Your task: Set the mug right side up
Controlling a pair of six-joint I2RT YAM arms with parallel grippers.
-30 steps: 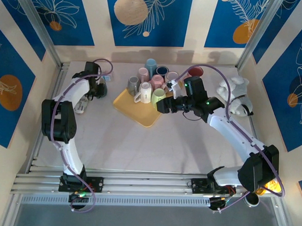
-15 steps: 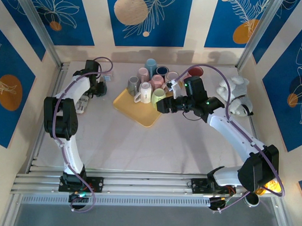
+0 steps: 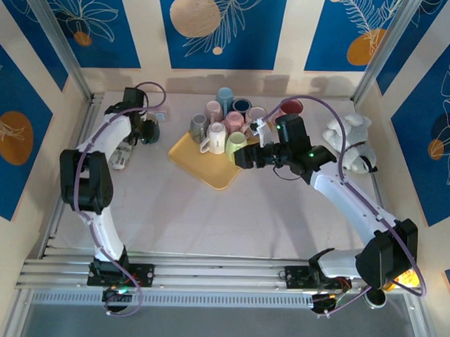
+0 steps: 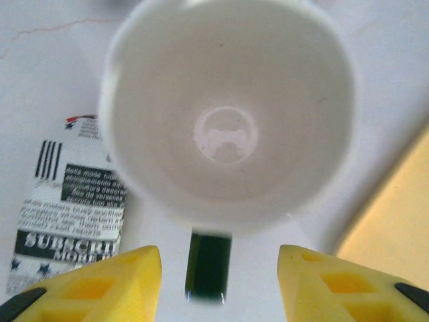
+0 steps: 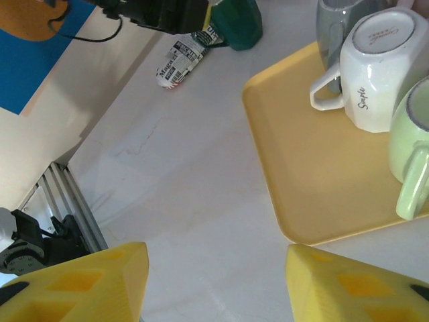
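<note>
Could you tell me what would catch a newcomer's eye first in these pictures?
The cluster of pastel mugs on and behind the yellow tray draws the eye first. At back left, the left gripper hangs open over a dark green mug, white inside showing.

- I see a white table (image 3: 209, 205) carrying everything.
- A yellow tray (image 3: 210, 170) lies flat on it toward the back, set cornerwise.
- Left of the tray, a green mug (image 5: 240, 23) stands mouth up.
- A printed packet (image 5: 179, 64) lies just beside that mug.
- A white plush toy (image 3: 349, 139) sits near the right edge.
</note>
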